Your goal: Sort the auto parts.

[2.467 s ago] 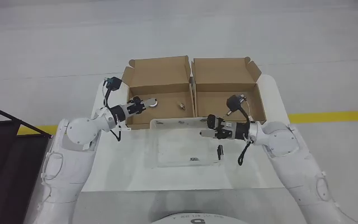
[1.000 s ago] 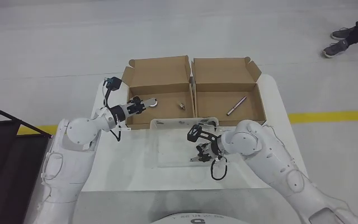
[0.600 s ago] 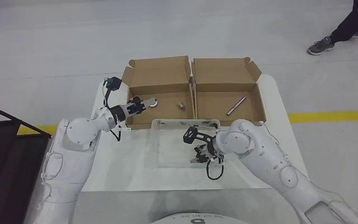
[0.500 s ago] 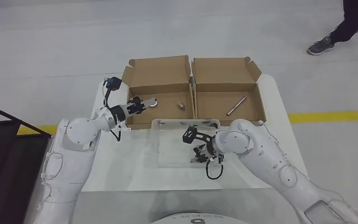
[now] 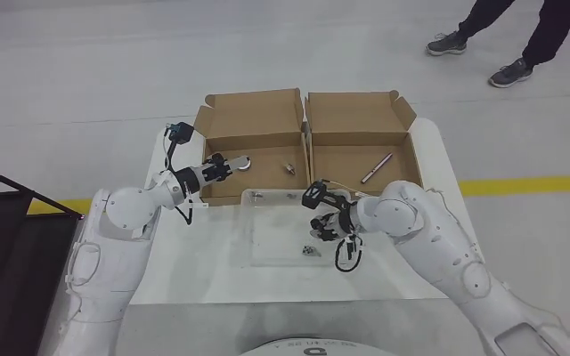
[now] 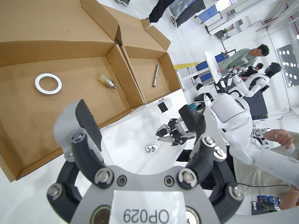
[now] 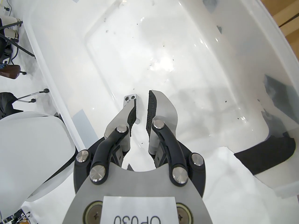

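Right hand (image 7: 142,100): fingers drawn almost together with only a slim gap between the pads and nothing held. It hangs low inside the clear tray (image 5: 272,227), toward the tray's right end.
Left hand (image 6: 142,110): fingers spread wide and empty, held over the left end of the left box (image 5: 267,151), near the ring (image 5: 242,163).
Metal plate (image 5: 309,250): small and flat, with holes, lying on the tray floor near the tray's front wall. It sits just beside the right hand's fingertips. In the right wrist view one finger covers part of it, and whether that finger touches it I cannot tell.
Left box contents: the shiny ring lies flat on the floor. A short stud (image 5: 289,166) with a pale head lies on its side toward the right wall, apart from the ring.
Right box (image 5: 343,165): open cardboard, touching the left box. A slim metal rod (image 5: 376,167) lies aslant on its floor.
Table (image 5: 205,276): white. The tray sits in front of the two boxes, close against them.
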Action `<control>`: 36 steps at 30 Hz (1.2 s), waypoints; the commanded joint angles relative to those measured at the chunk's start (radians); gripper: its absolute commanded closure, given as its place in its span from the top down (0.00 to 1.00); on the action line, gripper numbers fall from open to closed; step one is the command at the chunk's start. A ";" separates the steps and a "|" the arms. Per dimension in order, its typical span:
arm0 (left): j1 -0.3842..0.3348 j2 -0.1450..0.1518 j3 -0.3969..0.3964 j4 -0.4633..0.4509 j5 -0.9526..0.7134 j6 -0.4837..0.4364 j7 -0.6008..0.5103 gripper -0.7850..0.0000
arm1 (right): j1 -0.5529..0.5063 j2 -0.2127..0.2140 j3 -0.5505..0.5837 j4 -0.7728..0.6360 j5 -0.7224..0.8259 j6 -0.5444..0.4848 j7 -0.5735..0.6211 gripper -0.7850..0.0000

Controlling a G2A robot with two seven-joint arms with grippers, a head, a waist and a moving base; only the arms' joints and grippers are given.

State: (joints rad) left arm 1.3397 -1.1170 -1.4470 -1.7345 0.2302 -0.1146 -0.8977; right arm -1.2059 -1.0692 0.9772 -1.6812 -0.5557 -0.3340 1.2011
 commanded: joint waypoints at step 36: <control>0.000 0.000 0.000 0.000 0.000 0.000 0.000 1.00 | 0.106 -0.016 -0.138 0.089 -0.052 0.055 0.004 0.36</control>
State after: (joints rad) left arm 1.3397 -1.1170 -1.4470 -1.7345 0.2302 -0.1146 -0.8977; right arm -1.0993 -1.0869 0.8328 -1.5906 -0.6067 -0.2821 1.2084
